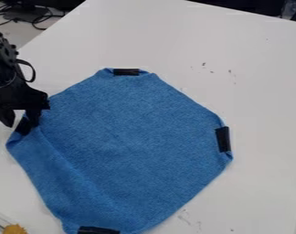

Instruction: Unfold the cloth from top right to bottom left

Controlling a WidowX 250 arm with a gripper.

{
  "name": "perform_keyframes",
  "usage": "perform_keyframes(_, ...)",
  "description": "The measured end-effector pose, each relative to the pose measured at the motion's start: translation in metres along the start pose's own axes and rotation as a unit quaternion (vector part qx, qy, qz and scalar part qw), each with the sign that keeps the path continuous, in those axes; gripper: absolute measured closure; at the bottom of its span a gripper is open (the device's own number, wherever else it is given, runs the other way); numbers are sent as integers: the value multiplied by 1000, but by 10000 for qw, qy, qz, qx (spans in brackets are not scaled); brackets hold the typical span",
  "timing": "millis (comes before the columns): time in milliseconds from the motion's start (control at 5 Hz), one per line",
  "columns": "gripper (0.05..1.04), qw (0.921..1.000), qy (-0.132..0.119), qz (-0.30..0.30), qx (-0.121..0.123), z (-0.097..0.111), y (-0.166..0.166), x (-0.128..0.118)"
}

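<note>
white table (260, 91) under blue cloth (126, 137), dark cables (34, 21) at upper left

No legible text, labels, brands, numbers or signs from where I'm standing.

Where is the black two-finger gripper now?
In the camera view, the gripper is near the left edge, at the left corner of the blue fabric cloth, beside a black tape strip.
</note>
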State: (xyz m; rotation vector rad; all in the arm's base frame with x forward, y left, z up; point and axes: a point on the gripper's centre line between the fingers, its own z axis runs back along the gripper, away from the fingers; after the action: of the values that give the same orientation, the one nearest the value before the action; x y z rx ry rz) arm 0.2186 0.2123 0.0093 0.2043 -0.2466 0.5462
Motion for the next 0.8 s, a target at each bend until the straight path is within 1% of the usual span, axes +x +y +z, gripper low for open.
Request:
perform_keyframes(200,70,9999,6,-10,105,0,10,-3)
perform_keyframes(400,71,9997,58,-15,254,1,25,-7)
perform_keyframes(600,77,9992,80,87,380,7,40,-15)
perform_keyframes(800,80,9994,-20,110,324,10,41,-15)
